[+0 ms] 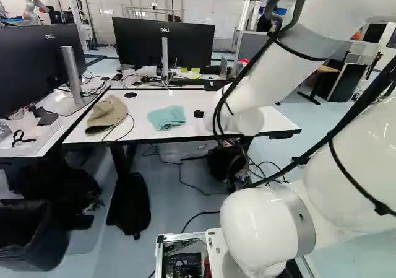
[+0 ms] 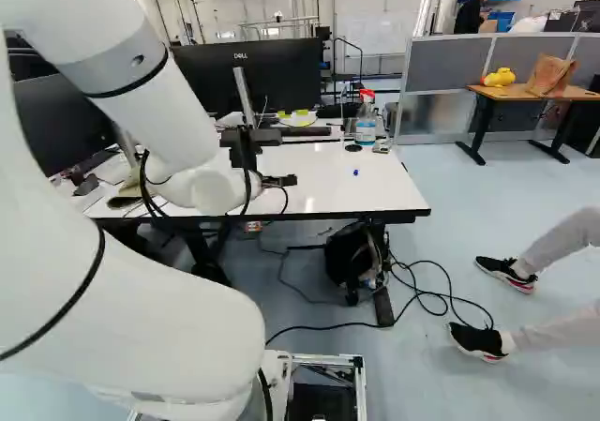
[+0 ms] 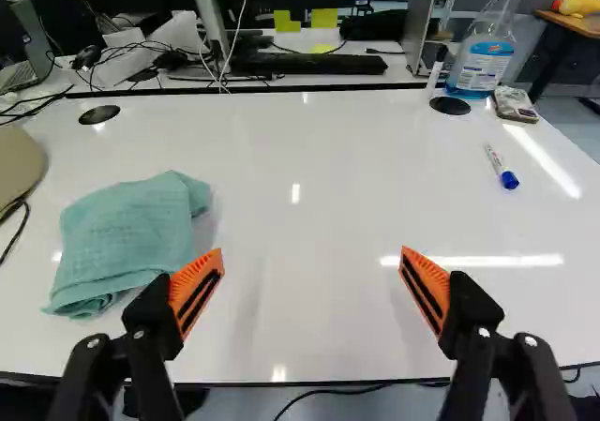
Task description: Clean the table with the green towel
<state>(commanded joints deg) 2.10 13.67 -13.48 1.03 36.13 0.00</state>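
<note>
Reference for all bearings: the gripper, with twelve o'clock straight ahead of it.

1. Table [image 3: 305, 140]: white, glossy top, extending under and ahead of the gripper.
2. Arm [image 2: 150, 93]: mine, white, reaching out so that its wrist end is over the table's near side.
3. Monitor [image 1: 162, 43]: black, behind the table, just short of twelve o'clock.
4. Gripper [image 2: 289, 180]: over the tabletop. I read the jaws as wide open in the wrist view, orange pads [image 3: 195, 294] well apart and nothing between them.
5. Cap [image 1: 106, 114]: tan, on the table at ten o'clock, farther out than the towel.
6. Towel [image 3: 136, 238]: green, folded over in a loose, rumpled stack (a tidy heap by my standards). It lies flat on the table between nine and ten o'clock, outside the left finger and near it, with neither finger gripping it.
7. Spray bottle [image 3: 483, 55]: clear, blue label, upright at one o'clock by the table's far corner.
8. Small grey item [image 3: 515, 104]: just beside the bottle; I cannot identify it.
9. Marker [image 3: 502, 167]: white with a blue cap, lying at two o'clock.
</note>
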